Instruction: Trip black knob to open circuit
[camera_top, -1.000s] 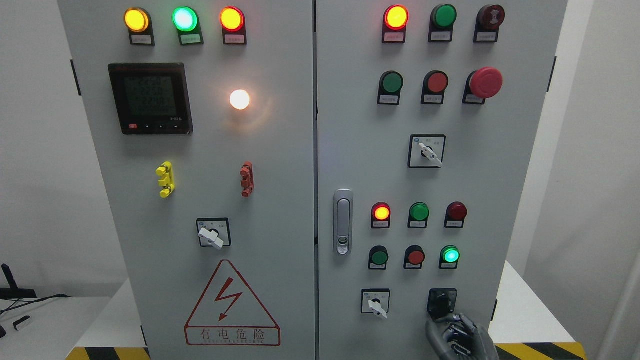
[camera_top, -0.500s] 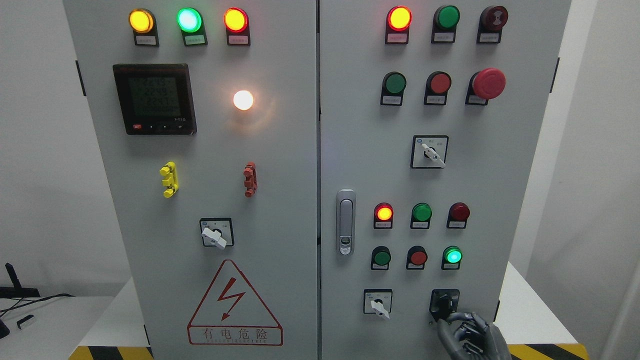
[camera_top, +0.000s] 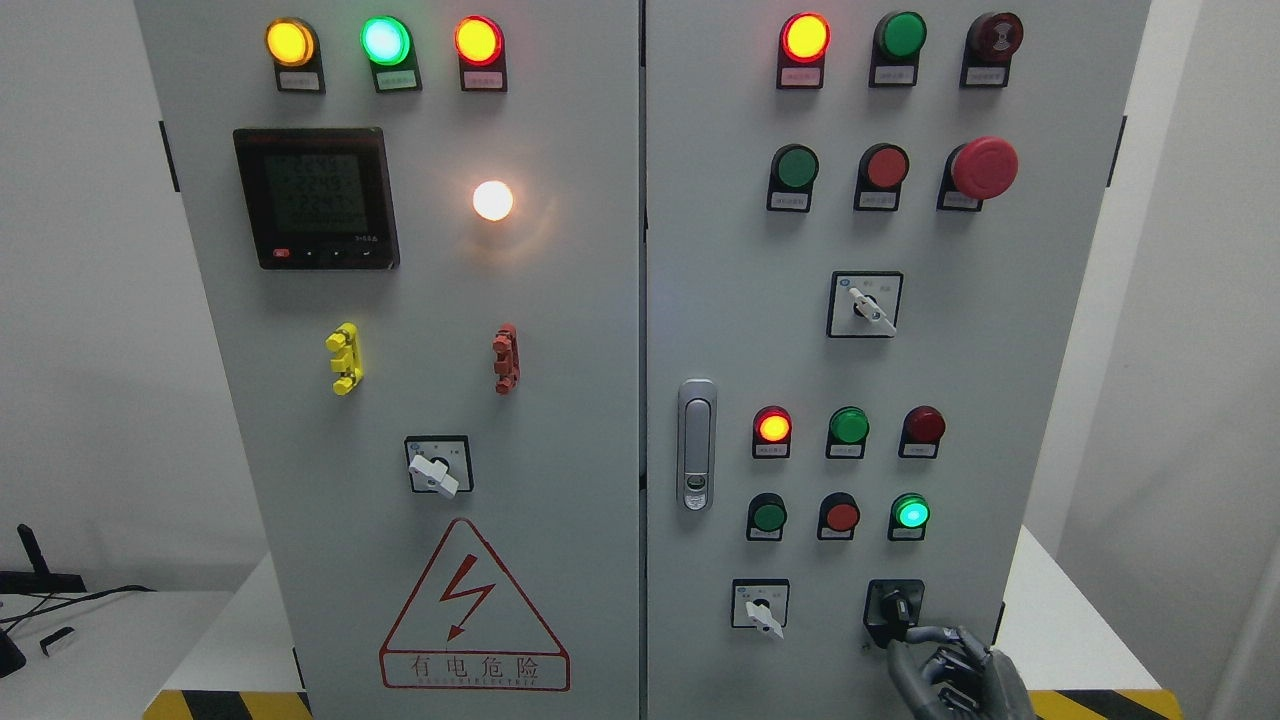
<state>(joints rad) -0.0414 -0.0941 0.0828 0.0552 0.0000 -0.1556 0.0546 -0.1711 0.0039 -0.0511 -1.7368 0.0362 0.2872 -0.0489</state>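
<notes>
warning sign (camera_top: 473, 608) — 有电危险

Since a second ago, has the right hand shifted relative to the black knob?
Yes. The right hand has slid rightward against the black knob, from below its middle to its lower-right corner, fingertips at its edge.

Grey cabinet (camera_top: 560, 330) carries a black knob (camera_top: 893, 606), a red mushroom button (camera_top: 984, 167) and a red-outlined warning triangle (camera_top: 472, 610).

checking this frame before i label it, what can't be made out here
Head view only:
- Right robot hand: cut off by the bottom edge; grip on the black rotary knob unclear.
- Small white labels under the round lamps: print too small.
- Black digital meter screen: digits blurred.
- Left robot hand: out of frame.
</notes>
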